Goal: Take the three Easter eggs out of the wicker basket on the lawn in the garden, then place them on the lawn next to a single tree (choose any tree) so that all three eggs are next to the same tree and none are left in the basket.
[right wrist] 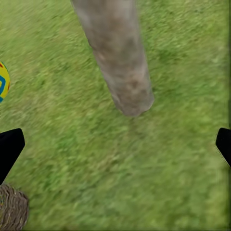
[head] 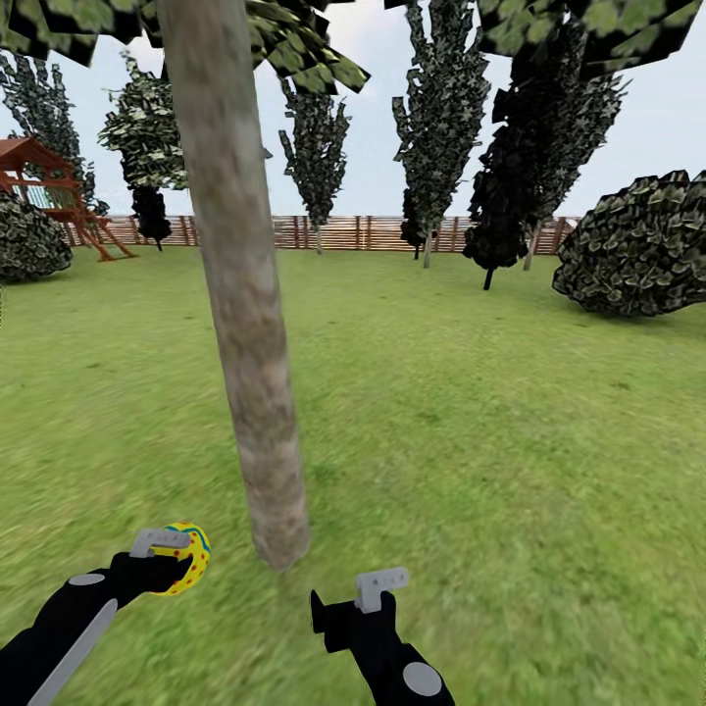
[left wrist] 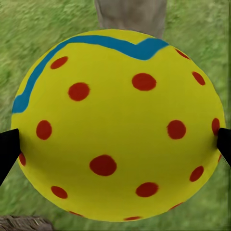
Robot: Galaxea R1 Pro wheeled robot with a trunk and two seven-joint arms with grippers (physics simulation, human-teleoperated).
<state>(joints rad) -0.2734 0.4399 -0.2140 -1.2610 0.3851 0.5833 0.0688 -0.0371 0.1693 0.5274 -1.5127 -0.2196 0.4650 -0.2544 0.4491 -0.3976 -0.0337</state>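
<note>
Easter egg (head: 186, 559), yellow with red dots and a blue zigzag band, sits clamped in the left pincer (head: 173, 555) at about 7 o'clock in the head view, held above the lawn (head: 490, 412) just left of the tree (head: 240, 294). Seen from the left wrist, the egg (left wrist: 118, 130) looms round and glossy between two black fingertips (left wrist: 7, 149) that press its sides at 3 and 9 o'clock, with the grey trunk base (left wrist: 130, 14) at 12 o'clock behind it. From the head, the trunk rises thick, bare and mottled grey-tan, leaning slightly, under blocky green leaves. The right pincer (head: 361, 598) hovers near 6 o'clock in the head view, close to the trunk's foot; the right wrist camera shows its black fingers (right wrist: 9, 149) spread wide with nothing between them, grass below. That same camera catches the trunk (right wrist: 120, 62) meeting patchy turf, a sliver of the egg (right wrist: 3, 82) at 9 o'clock, and a brown woven wicker basket (right wrist: 12, 208) at 7 o'clock, whose contents cannot be seen. The head view alone takes in the garden: a slatted wooden fence (head: 324, 232) at 12 o'clock, dark columnar trees (head: 441, 118), a rounded bush (head: 642, 245) at 3 o'clock and a red play set (head: 54, 191) at 10 o'clock.
</note>
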